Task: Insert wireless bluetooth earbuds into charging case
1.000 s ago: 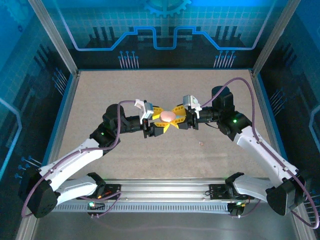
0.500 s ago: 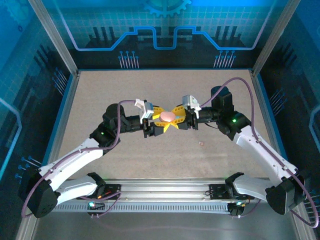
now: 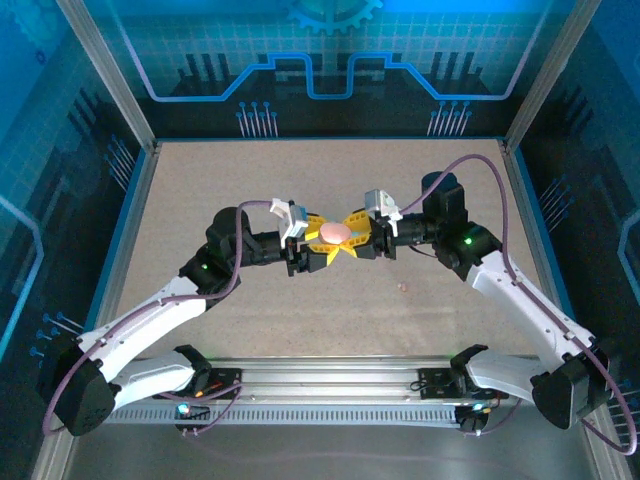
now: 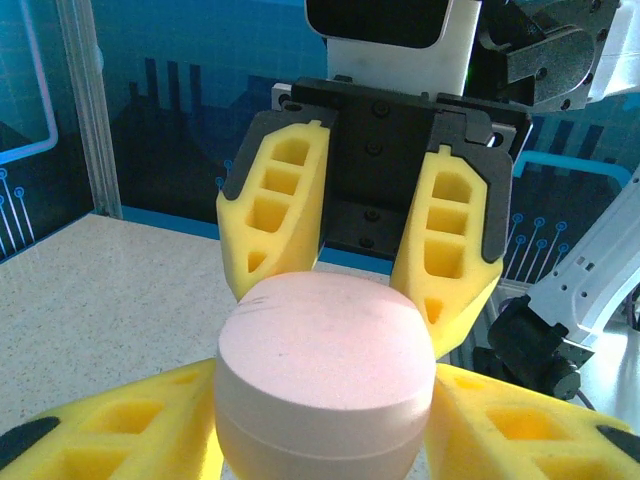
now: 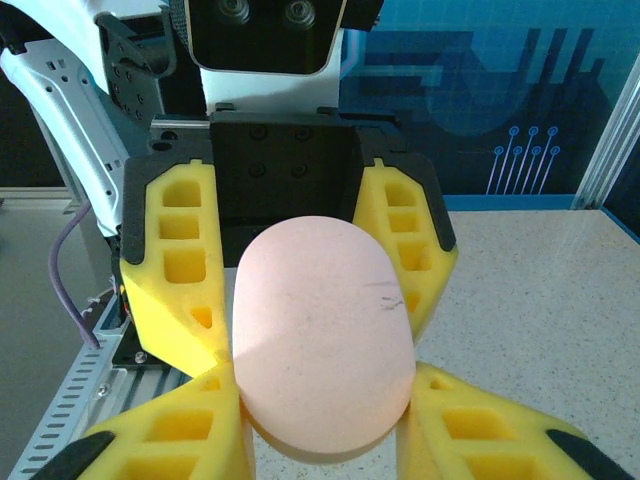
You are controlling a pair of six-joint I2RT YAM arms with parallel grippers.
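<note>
**Clerk:** Enclosure first: blue patterned walls [image 3: 320, 60], aluminium posts [image 3: 100, 70], speckled beige bench [image 3: 200, 190] inside a blue rim. Room for moving?

**Checker:** Open bench on every side of the middle. It is widest toward the far wall and narrower toward the near rail [image 3: 330, 385], where both bases sit.

**Clerk:** Item, arms.

**Checker:** Two. Left arm [image 3: 150, 315] and right arm [image 3: 520, 300] each rise from a near corner, elbow bowed outward, forearm angled in. The claws meet nose to nose at centre.

**Clerk:** Left claw [image 3: 325, 240]?

**Checker:** Yellow foam fingers [image 4: 130, 430] lie either side of the charging case [image 3: 337, 231]; still closing on it.

**Clerk:** Right claw [image 3: 350, 236]?

**Checker:** Fingers clamped on the opposite end.

**Clerk:** Case, condition.

**Checker:** One, pink, oval, lid shut, join line [image 4: 300, 410] plain in the left wrist view.

**Clerk:** Earbuds?

**Checker:** One pinkish earbud [image 3: 403, 287] lies on the bench, right of centre, between the claws and the rail, well apart from both. It is too small to make out its shape.

**Clerk:** Hidden?

**Checker:** The case's interior and underside. It clears the bench.
</note>
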